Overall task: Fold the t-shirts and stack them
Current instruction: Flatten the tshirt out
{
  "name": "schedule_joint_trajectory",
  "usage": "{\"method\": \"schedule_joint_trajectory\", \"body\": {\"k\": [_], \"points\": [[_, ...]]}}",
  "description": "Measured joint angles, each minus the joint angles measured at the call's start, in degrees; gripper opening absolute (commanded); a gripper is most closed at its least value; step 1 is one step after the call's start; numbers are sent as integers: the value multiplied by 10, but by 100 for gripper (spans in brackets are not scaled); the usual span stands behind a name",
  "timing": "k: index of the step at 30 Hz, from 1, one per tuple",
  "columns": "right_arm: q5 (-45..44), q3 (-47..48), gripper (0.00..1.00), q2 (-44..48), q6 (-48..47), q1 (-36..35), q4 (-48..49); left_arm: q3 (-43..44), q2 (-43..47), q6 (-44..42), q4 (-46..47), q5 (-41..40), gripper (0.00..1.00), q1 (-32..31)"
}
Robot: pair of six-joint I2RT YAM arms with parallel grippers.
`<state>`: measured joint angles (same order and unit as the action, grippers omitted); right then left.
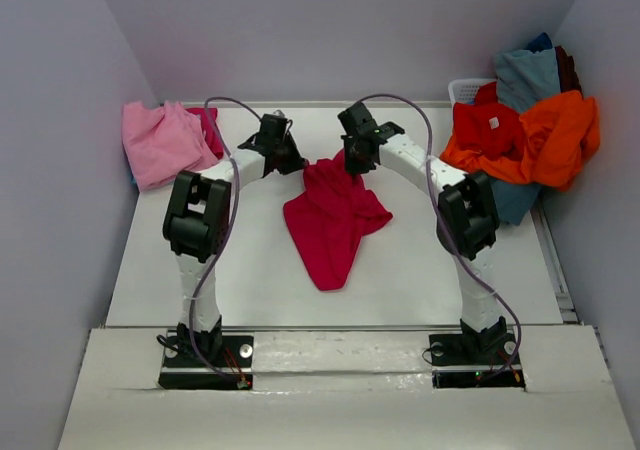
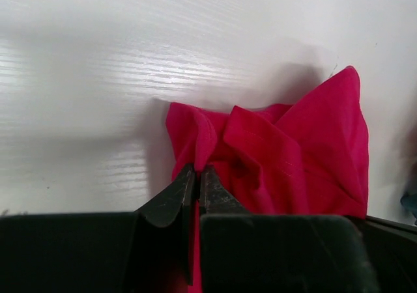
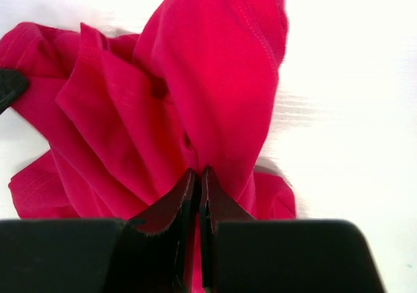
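Note:
A crimson-magenta t-shirt [image 1: 330, 220] lies crumpled mid-table, its far edge lifted between both arms. My left gripper [image 1: 290, 158] is shut on a fold of that t-shirt [image 2: 273, 150] at its far left; the pinch [image 2: 198, 169] shows cloth between the tips. At the far right of the same edge, my right gripper [image 1: 356, 160] is shut on the t-shirt [image 3: 195, 84], fabric bunched at the tips [image 3: 199, 172]. A light pink t-shirt [image 1: 160, 142] lies folded at the back left, with a magenta one [image 1: 210, 125] beside it.
A white basket [image 1: 470, 90] at the back right holds a heap of t-shirts: red [image 1: 485, 128], orange [image 1: 555, 140], grey-blue [image 1: 525, 75]. Walls close in on the left, back and right. Bare white tabletop [image 1: 240, 270] lies in front.

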<state>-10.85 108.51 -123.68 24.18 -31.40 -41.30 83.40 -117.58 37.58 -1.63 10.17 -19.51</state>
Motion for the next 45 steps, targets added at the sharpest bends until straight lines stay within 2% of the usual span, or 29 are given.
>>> {"method": "schedule_joint_trajectory", "body": {"k": [5, 17, 33, 45], "points": [[-30, 7, 7, 26, -9, 0, -23, 0, 45, -18, -41, -20, 6, 0], [-108, 17, 7, 145, -30, 0, -58, 41, 222, -67, -110, -52, 6, 15], [-181, 12, 7, 221, -49, 2, -85, 67, 296, -120, -184, -70, 6, 85], [-194, -25, 7, 322, -50, 3, -82, 95, 348, -128, -206, -51, 6, 92]]}}
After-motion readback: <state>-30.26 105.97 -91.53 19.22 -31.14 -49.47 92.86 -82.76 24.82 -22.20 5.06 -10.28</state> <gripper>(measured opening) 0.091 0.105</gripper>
